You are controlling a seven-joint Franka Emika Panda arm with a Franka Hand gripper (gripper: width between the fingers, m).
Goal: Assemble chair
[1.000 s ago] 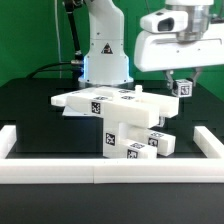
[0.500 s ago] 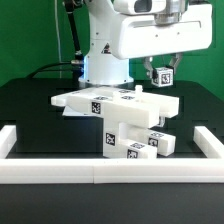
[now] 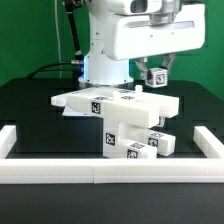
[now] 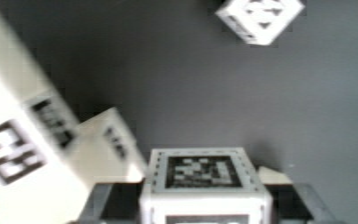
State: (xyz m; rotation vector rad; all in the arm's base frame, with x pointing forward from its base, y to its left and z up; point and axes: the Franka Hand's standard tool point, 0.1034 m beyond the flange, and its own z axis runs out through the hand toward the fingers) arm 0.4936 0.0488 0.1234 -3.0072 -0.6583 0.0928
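The partly built chair stands mid-table: a flat white slab (image 3: 110, 100) rests on tagged leg blocks (image 3: 125, 135), with more tagged pieces (image 3: 158, 145) at its foot. My gripper (image 3: 155, 76) hangs above the slab's end on the exterior view's right, shut on a small white tagged cube (image 3: 156, 75). In the wrist view that cube (image 4: 202, 175) fills the space between the dark fingers (image 4: 108, 203). A second tagged cube (image 4: 261, 18) lies apart on the black table, and white chair pieces (image 4: 25, 140) show to one side.
Long white border rails run along the table's front (image 3: 110, 172) and both sides (image 3: 8, 140), (image 3: 211, 141). The arm's white base (image 3: 105, 55) stands behind the chair. A green wall backs the scene.
The gripper has carried the small cube toward the exterior view's left and slightly up, from beside the slab's end to above it. The chair pieces have not moved.
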